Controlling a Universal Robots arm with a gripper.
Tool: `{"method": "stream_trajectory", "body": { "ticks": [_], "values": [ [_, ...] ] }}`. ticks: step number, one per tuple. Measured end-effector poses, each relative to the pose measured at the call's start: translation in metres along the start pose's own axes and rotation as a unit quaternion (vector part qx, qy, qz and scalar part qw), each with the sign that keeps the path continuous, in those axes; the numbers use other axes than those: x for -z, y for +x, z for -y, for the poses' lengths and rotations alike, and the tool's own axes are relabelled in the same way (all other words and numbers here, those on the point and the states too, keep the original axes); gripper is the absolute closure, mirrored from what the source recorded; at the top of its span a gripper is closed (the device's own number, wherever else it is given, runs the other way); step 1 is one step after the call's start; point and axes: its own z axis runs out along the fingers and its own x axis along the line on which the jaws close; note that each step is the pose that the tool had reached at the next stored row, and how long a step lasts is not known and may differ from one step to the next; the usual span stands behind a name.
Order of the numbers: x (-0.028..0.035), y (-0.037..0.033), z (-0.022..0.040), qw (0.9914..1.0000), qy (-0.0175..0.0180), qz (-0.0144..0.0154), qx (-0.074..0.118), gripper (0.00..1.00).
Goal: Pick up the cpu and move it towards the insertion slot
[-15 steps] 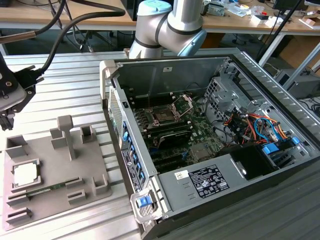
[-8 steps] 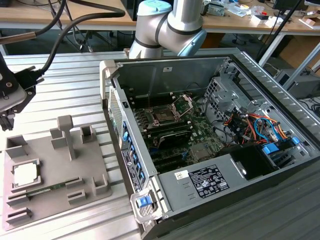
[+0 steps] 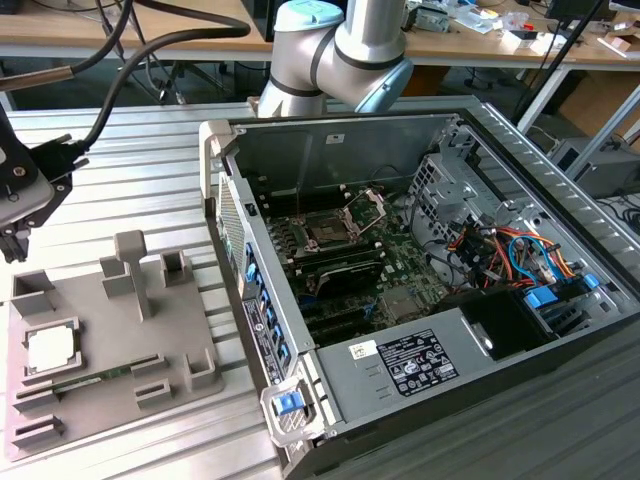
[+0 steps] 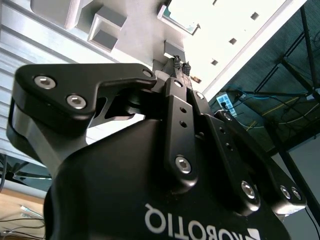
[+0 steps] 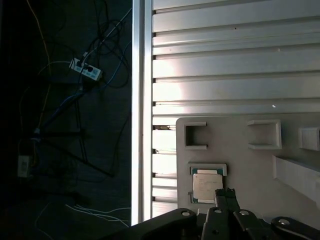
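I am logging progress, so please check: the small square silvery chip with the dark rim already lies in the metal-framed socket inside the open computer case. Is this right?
No. The small square silvery chip lies in a recess of the grey plastic tray, outside the open computer case, not in the metal-framed socket. The exterior view shows it.

Wooden desks behind ribbed metal tabletop; dark floor with loose cables.
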Motion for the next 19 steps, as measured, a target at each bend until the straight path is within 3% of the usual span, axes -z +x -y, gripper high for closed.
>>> {"method": "stream_trajectory", "body": {
  "ticks": [19],
  "values": [
    [-0.0046, 0.0000, 0.0002, 1.00000, 0.0000, 0.0000, 0.000, 0.89]
  ]
}}
